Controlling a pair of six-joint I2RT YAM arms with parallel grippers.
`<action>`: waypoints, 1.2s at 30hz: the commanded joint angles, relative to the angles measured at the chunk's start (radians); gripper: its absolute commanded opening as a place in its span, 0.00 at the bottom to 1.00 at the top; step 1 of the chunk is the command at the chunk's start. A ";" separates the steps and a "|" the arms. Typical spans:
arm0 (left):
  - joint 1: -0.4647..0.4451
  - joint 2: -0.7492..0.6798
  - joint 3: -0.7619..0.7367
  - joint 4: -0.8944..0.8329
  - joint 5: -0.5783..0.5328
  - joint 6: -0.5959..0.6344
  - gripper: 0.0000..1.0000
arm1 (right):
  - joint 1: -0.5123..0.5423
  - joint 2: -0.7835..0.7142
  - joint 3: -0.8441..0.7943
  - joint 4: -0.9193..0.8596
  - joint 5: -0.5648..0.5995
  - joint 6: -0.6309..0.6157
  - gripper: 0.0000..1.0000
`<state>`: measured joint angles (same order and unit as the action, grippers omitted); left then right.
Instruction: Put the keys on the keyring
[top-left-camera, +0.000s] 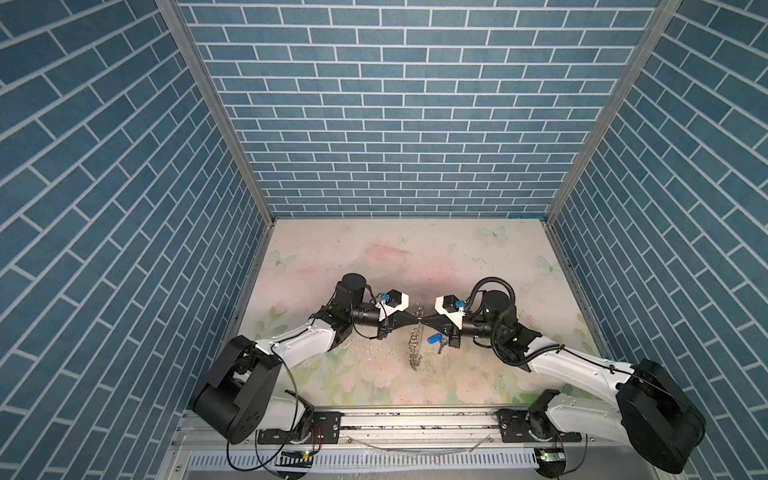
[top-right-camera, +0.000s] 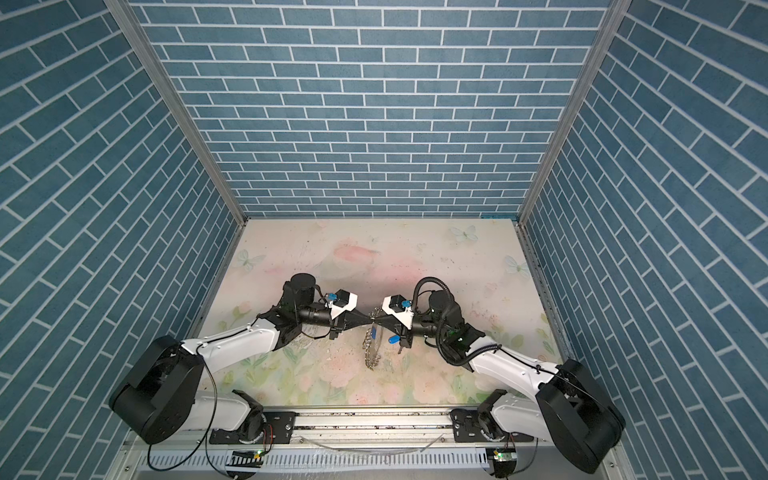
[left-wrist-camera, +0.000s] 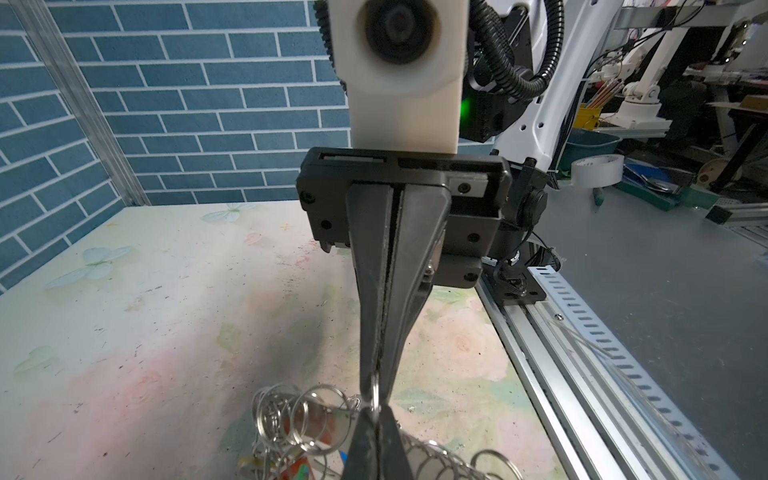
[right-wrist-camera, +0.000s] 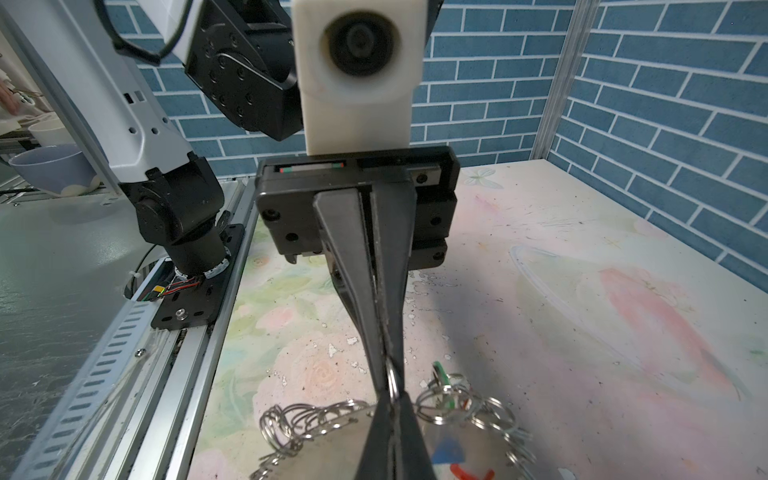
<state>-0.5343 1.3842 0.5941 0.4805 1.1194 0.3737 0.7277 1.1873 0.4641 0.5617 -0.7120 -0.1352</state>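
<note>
My left gripper (top-left-camera: 416, 322) and right gripper (top-left-camera: 425, 322) meet tip to tip over the table's middle. Each is shut on the same small split ring (left-wrist-camera: 375, 392) of the keyring (top-left-camera: 413, 351). The hoop and its other silver rings (top-right-camera: 371, 353) hang down from that ring and trail toward the front. The ring stands edge-on between both pairs of fingertips (right-wrist-camera: 390, 380). A key with a blue tag (top-left-camera: 434, 338) sits beside the right gripper. Green (right-wrist-camera: 438, 371) and red (right-wrist-camera: 465, 471) tags show among the rings.
Blue brick walls close the left, back and right sides. A floral table mat (top-left-camera: 374, 257) covers the surface. An aluminium rail (top-left-camera: 415, 419) carrying both arm bases runs along the front edge. Beyond the front edge stands a blue bowl (right-wrist-camera: 54, 168).
</note>
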 joint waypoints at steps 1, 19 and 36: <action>0.007 0.010 0.004 0.020 0.013 -0.004 0.00 | -0.002 -0.006 -0.002 0.059 -0.024 0.006 0.00; 0.007 -0.023 -0.029 0.040 -0.116 0.015 0.00 | -0.007 -0.238 0.099 -0.777 0.559 0.422 0.35; 0.007 -0.034 -0.038 0.050 -0.121 0.020 0.00 | 0.038 0.008 0.049 -0.623 0.543 0.550 0.26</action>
<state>-0.5331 1.3720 0.5640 0.4923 0.9874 0.3820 0.7559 1.1767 0.5266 -0.1238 -0.1852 0.4183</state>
